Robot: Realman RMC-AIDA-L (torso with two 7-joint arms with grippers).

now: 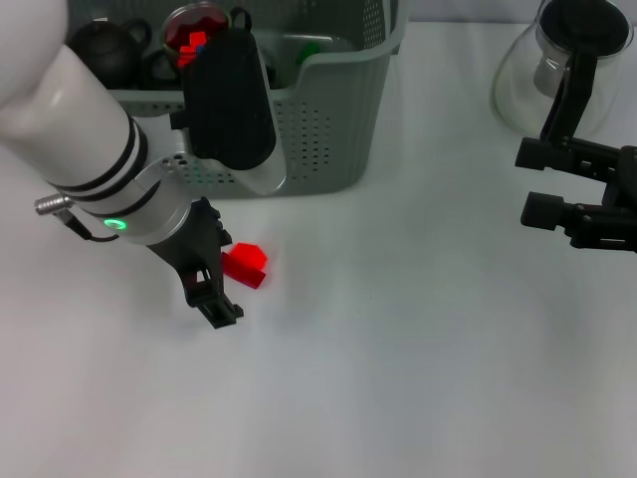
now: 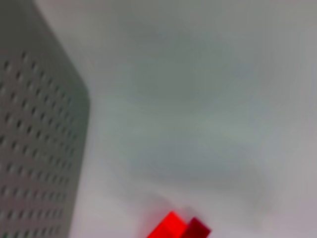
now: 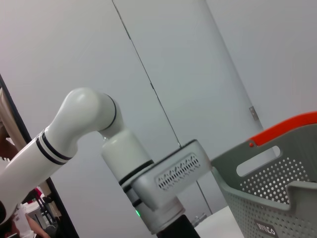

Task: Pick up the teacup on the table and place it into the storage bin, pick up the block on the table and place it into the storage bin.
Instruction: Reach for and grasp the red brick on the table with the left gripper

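Note:
A small red block (image 1: 245, 266) (image 2: 178, 227) lies on the white table in front of the storage bin (image 1: 328, 119) (image 2: 34, 148) (image 3: 277, 193). My left gripper (image 1: 221, 274) hangs low over the table right at the block's left side. Its black fingers (image 1: 217, 304) look open, both prongs beside the block. A teacup (image 1: 194, 25) with red inside sits in the bin, partly behind my left arm. My right gripper (image 1: 528, 182) is parked at the right edge, open and holding nothing.
A black teapot (image 1: 105, 50) sits in the bin's left part. A glass pot with a black lid (image 1: 557, 60) stands at the back right. An orange rim (image 3: 290, 126) shows on the bin in the right wrist view.

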